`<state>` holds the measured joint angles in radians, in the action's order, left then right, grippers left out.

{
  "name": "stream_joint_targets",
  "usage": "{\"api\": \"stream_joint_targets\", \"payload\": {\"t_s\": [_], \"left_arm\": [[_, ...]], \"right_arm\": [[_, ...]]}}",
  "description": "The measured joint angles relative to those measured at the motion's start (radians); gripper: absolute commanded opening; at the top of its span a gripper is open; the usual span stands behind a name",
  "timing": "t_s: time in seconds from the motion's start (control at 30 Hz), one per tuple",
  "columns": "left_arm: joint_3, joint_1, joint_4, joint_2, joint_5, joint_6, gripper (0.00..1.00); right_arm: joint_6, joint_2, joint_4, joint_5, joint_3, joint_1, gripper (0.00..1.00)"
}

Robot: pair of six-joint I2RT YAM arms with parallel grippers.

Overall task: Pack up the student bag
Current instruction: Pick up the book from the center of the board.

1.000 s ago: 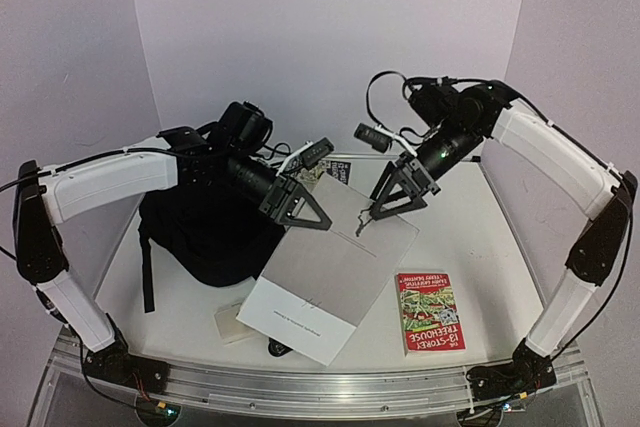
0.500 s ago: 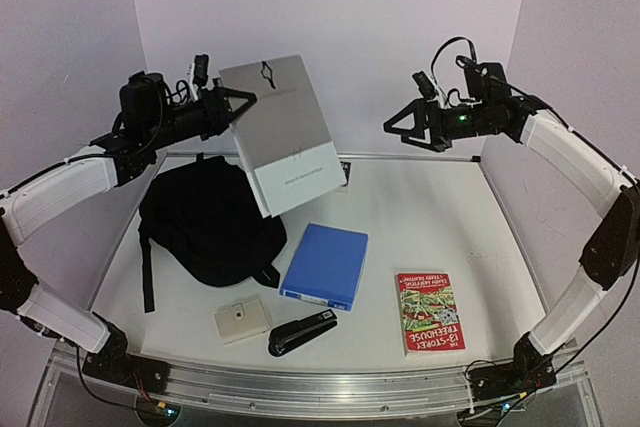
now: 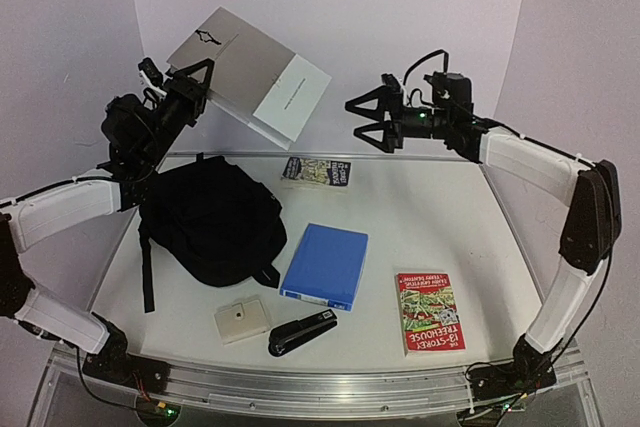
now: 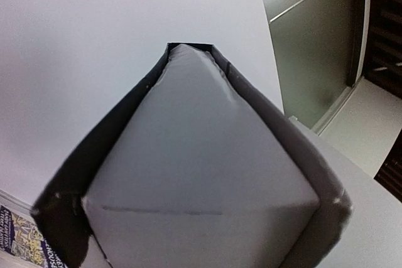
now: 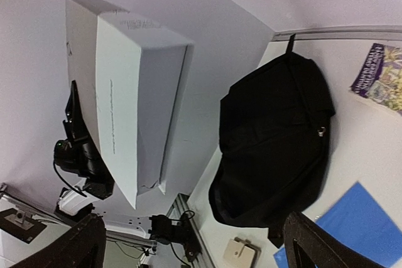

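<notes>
Gripping grey book at upper left with left fingers; holding right fingers wide apart, seemingly empty.

Left fingers gripping grey book aloft, student bag below, right fingers spread

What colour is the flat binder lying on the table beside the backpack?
The binder is plain blue, seen best in the top external view.

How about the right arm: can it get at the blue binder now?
Probably yes. The right hand hangs open and empty above the table; the blue binder lies flat with nothing on it, and the left hand holds the grey book high, off to the side.
</notes>
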<state>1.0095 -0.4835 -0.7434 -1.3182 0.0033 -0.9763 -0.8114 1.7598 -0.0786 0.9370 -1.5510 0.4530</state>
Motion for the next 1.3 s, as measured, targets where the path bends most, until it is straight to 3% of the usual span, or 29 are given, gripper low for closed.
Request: {"api": "stream_joint_targets", "payload": {"t_s": [0.27, 0.43, 0.6, 0.8, 0.97, 1.17, 1.3], "left_arm": [[-0.017, -0.003, -0.201, -0.108, -0.043, -0.148, 0.16], [-0.017, -0.021, -0.236, -0.131, -0.043, -0.198, 0.17], [-0.017, -0.036, -0.261, -0.144, -0.039, -0.228, 0.18], [-0.017, -0.050, -0.281, -0.185, -0.034, -0.262, 0.20], [-0.015, -0.055, -0.295, -0.201, -0.039, -0.263, 0.22], [0.020, -0.061, -0.183, -0.180, -0.033, -0.224, 0.45], [0.039, -0.065, 0.077, -0.105, 0.001, -0.117, 0.78]], "right_arm": [[-0.328, 0.155, -0.462, 0.026, -0.037, 0.117, 0.98], [-0.404, 0.193, -0.579, 0.002, -0.047, 0.122, 0.97], [-0.435, 0.207, -0.632, -0.017, -0.089, 0.126, 0.84], [-0.455, 0.222, -0.661, -0.043, -0.112, 0.145, 0.57], [-0.468, 0.238, -0.655, -0.063, -0.111, 0.141, 0.43], [-0.477, 0.242, -0.651, -0.074, -0.095, 0.135, 0.24], [-0.468, 0.227, -0.651, -0.070, -0.053, 0.132, 0.13]]}}
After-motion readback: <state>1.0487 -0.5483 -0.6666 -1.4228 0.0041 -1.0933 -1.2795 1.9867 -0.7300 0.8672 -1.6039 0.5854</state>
